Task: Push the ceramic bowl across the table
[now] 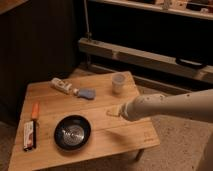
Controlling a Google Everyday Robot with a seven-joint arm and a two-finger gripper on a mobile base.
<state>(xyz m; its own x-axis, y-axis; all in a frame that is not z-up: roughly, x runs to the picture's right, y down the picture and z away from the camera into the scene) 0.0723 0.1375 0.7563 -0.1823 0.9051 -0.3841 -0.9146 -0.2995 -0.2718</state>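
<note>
Seven small items counted on the light-wood worktop. Toward the front left: ceramic bowl, black and glossy, upright, silvery ringed shine at centre, touching nothing. Left of it, by the worktop edge: flat black-and-white packet. Just behind that: short orange stick. Farther back: white bottle on its side, blue-grey lump at its cap end. Back right: pale cup, upright. Entering from the right: white arm, low over the worktop. At its tip: claw, right of the bowl and apart from it, in front of the cup. Claw opening: cannot tell; no hold on anything.
</note>
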